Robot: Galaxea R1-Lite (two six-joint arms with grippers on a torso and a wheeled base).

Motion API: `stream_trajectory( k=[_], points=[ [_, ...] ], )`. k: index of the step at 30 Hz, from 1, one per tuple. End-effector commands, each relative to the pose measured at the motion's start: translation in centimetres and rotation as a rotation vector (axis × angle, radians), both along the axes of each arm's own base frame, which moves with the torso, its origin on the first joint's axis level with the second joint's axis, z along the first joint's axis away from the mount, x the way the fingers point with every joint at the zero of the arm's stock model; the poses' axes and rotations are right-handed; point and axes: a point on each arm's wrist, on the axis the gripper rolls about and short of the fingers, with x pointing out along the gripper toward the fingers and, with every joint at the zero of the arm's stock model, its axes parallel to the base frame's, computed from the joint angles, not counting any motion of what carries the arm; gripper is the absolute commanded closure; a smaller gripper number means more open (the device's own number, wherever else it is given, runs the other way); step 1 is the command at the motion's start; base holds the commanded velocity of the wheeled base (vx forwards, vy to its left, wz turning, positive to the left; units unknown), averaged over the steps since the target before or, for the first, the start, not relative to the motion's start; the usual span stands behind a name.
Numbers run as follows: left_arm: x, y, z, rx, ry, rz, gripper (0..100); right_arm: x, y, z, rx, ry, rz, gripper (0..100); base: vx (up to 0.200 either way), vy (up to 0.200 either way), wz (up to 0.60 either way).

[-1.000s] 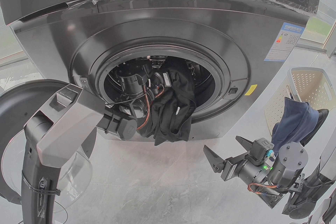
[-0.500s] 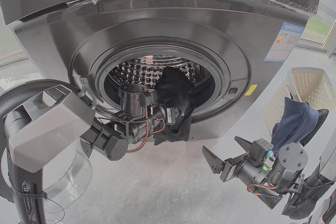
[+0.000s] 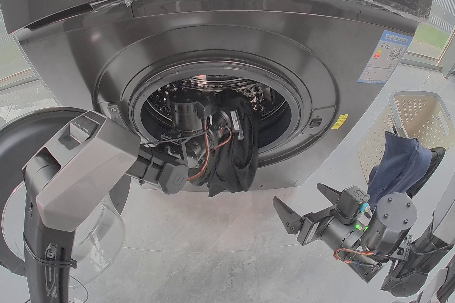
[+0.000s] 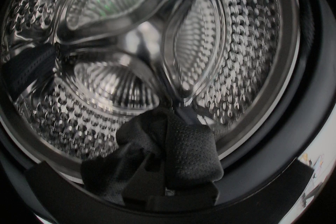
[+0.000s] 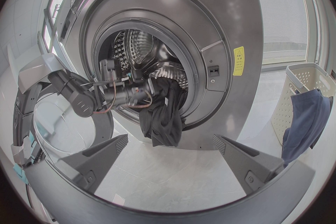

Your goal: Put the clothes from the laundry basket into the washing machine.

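A black garment (image 3: 237, 152) hangs over the lower rim of the washing machine's round opening (image 3: 303, 100), part inside and part dangling toward the floor. My left gripper (image 3: 234, 117) is in the opening, shut on the black garment, whose bunched cloth (image 4: 182, 154) covers the fingers in front of the steel drum (image 4: 224, 42). My right gripper (image 3: 300, 196) stands open and empty above the floor, to the right of the machine's front. A blue garment (image 3: 400, 166) drapes over the side of the white laundry basket (image 3: 422, 114).
The machine's glass door (image 3: 14, 152) stands swung open at the left, close behind my left arm. Pale tiled floor (image 3: 213, 242) stretches in front of the machine. The basket (image 5: 304, 77) sits by a window at the right.
My left arm drew back out of the opening with its gripper open, then pushed into the opening again and shut on the black garment. The right gripper has barely shifted.
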Motion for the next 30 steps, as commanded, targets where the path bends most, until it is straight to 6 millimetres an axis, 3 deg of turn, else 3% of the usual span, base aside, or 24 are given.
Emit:
stream_trajectory(
  k=[1,5,6,13,16,20,21,29,30],
  points=[
    [1.9,-0.2,2.3,-0.108,-0.109,0.046,100,0.0,0.1,0.0,0.001,0.000,0.002,0,0.000,0.000,0.00],
    [1.6,-0.1,2.6,-0.112,-0.115,0.044,100,0.1,0.0,0.0,0.001,0.000,0.000,0,0.000,0.000,0.00],
    [1.4,-0.1,2.8,-0.115,-0.114,0.042,0,0.1,0.0,0.0,0.002,0.000,0.002,0,0.000,0.000,0.00],
    [-1.4,0.9,3.9,-0.070,-0.048,0.029,0,0.1,0.1,0.0,0.003,-0.001,0.003,0,0.000,0.000,0.00],
    [-4.2,2.1,2.7,0.026,0.084,-0.007,0,0.1,0.1,0.0,0.001,-0.001,0.003,0,0.000,0.000,0.00],
    [-6.2,2.3,1.1,0.080,0.164,-0.078,0,0.1,0.1,0.0,0.003,-0.001,0.002,0,0.000,0.000,0.00],
    [-6.8,2.6,-0.2,0.115,0.203,-0.098,0,0.0,0.1,0.0,0.003,-0.001,0.003,0,0.000,0.000,0.00],
    [-5.7,2.6,-3.9,0.196,0.239,-0.093,0,0.1,0.2,0.1,0.007,-0.005,0.005,0,0.000,0.000,0.00],
    [-5.6,2.5,-4.2,0.201,0.243,-0.095,100,0.1,0.2,0.1,0.007,-0.005,0.005,0,0.000,0.000,0.00]
  ],
)
